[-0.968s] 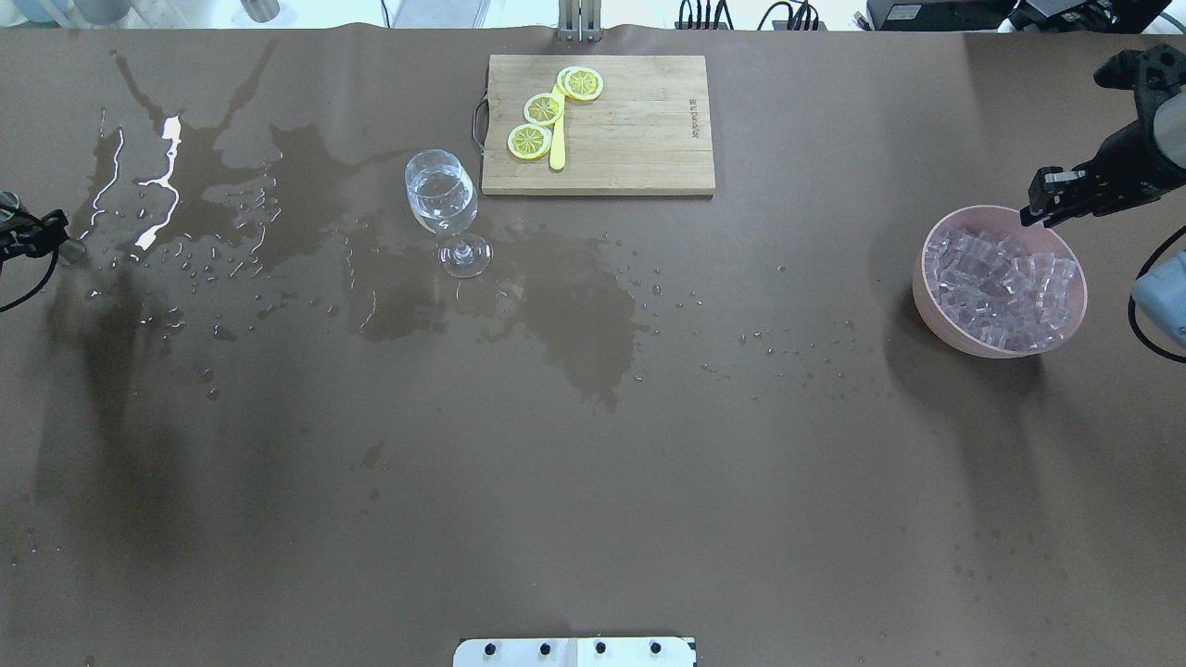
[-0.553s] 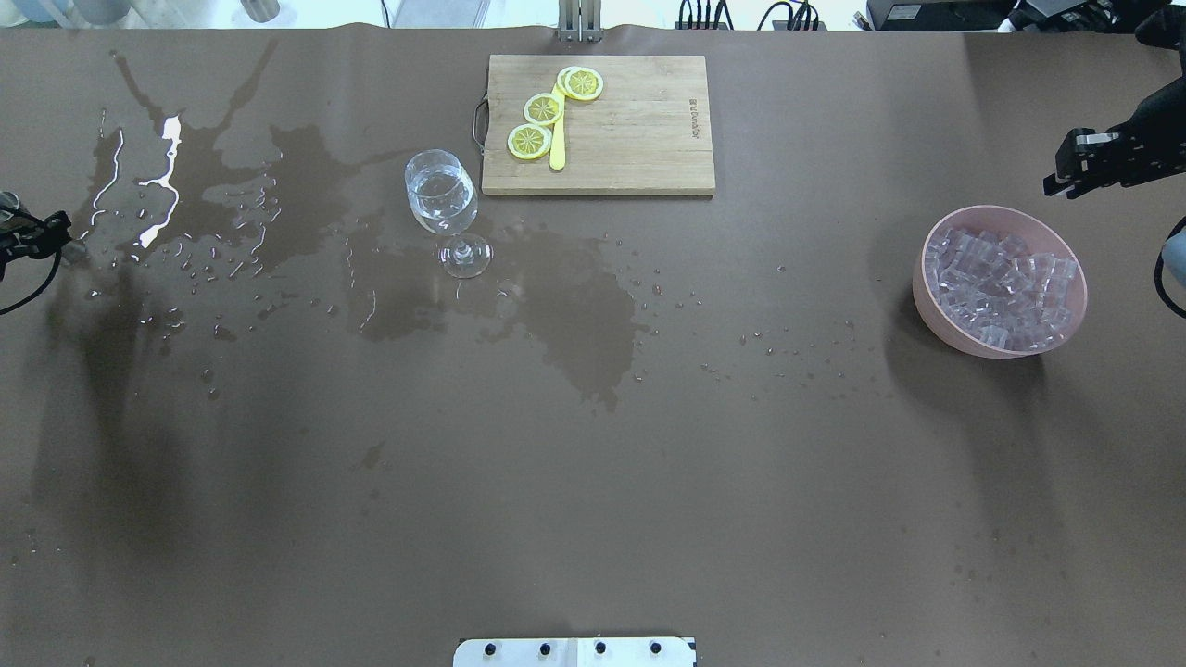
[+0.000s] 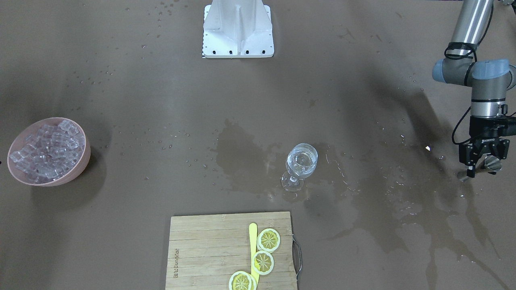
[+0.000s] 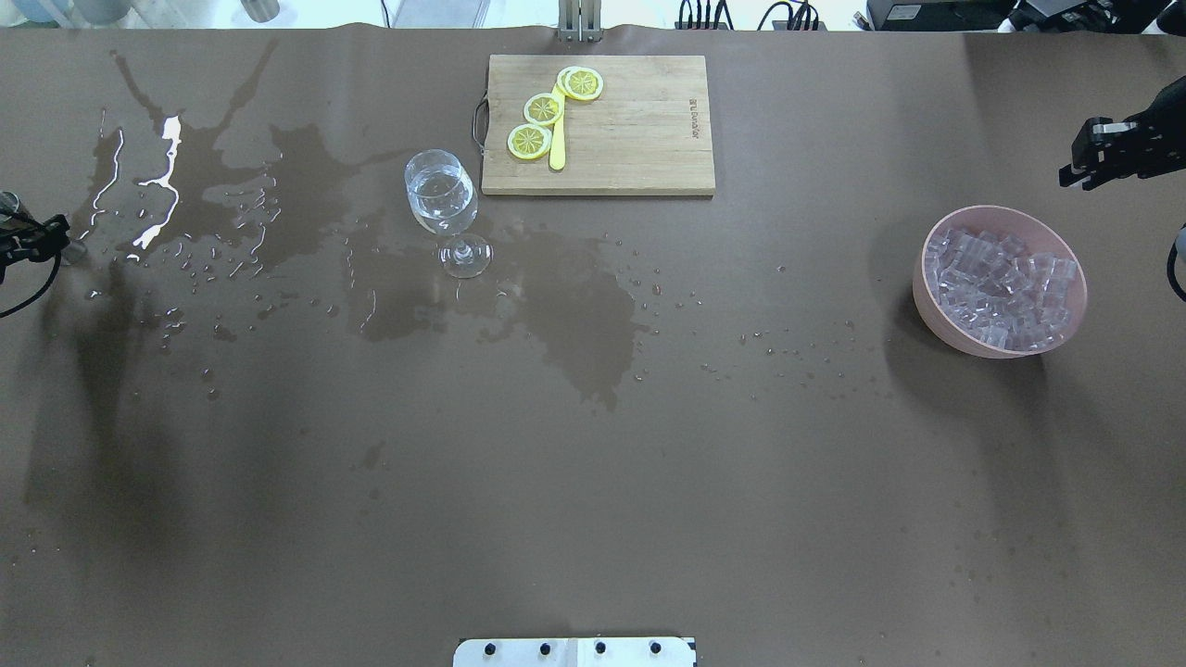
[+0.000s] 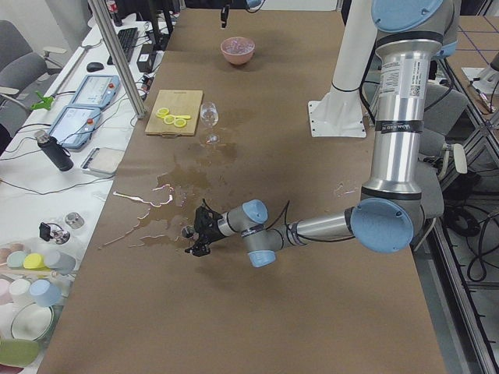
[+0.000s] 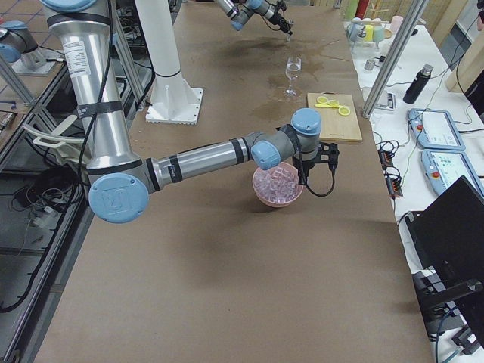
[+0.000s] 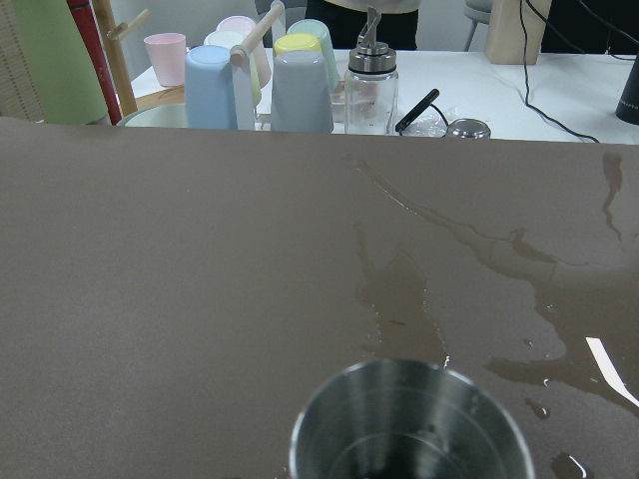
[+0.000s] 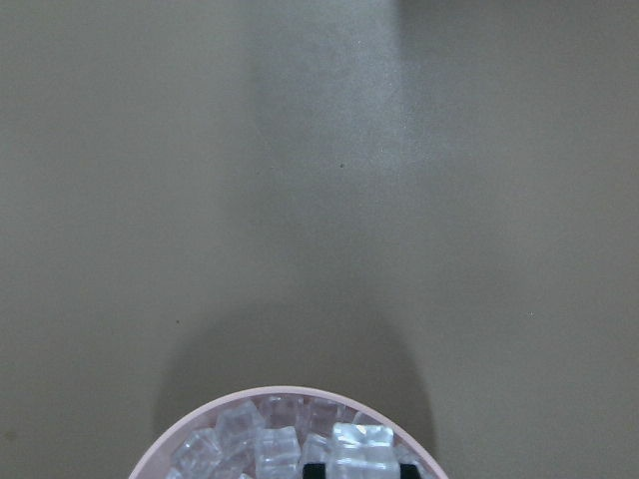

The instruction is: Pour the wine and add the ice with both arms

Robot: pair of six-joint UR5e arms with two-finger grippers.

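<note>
Two arms sit well apart, presumably for separate jobs; left gripper (image 3: 483, 165) clenched on steel cup (image 7: 404, 424); wine (image 4: 440, 202) rests in wine glass (image 4: 447, 218); right gripper (image 4: 1082, 157) seemingly pinches one ice cube (image 8: 359, 441) near pink bowl (image 4: 927, 278).

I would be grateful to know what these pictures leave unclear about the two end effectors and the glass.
- Right end effector: open or gripping ice is unclear. It is tiny in the overhead view, and the right wrist view's bottom edge cuts off its fingertips.
- Steel cup in the left end effector: any liquid left is unclear, as the left wrist view's bottom edge crops it.
- Wine glass: ice inside cannot be told, clear on clear and too small.
</note>
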